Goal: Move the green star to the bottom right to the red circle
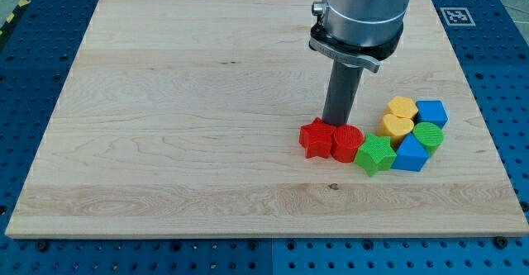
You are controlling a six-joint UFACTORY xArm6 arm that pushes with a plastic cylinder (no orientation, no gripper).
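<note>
The green star lies at the view's lower right, touching the red circle on that circle's lower right side. A red star touches the red circle's left side. My tip stands just above the seam between the red star and the red circle, close behind both. The rod rises from there to the grey arm body at the view's top.
A cluster sits right of the green star: a blue block touching it, a green round block, two yellow blocks, and a blue cube. The wooden board lies on a blue perforated table.
</note>
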